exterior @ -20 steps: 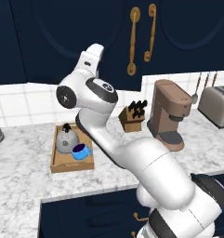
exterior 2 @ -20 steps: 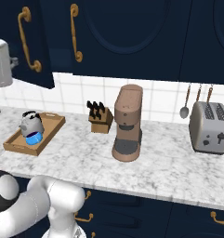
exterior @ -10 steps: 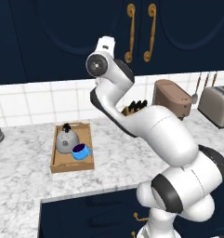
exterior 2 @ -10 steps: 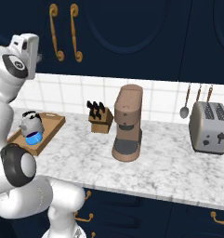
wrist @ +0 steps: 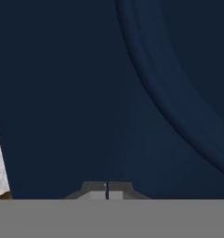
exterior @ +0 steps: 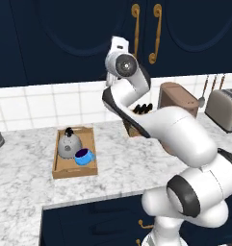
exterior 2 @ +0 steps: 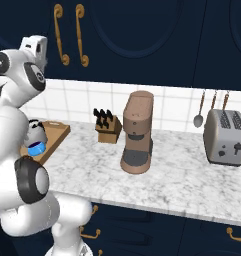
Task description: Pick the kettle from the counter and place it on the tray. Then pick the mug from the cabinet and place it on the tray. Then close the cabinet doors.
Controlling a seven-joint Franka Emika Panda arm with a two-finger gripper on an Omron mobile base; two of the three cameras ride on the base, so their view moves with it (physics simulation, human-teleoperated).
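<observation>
Marbled white-and-grey stone counter [exterior: 21,168] carried, from left to right, a shallow light-brown wooden tray [exterior: 58,165] holding the squat grey metal kettle [exterior: 68,144] and small bright-blue mug [exterior: 83,156], while the gripper [wrist: 106,189], fingertips pressed together, faced the closed navy panelled cabinet doors [exterior: 88,33], no lettering legible.

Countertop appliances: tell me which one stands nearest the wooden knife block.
The brown coffee machine, standing just right of the dark-handled knife block in the right base view. The silver toaster sits much farther along the marbled counter.
</observation>
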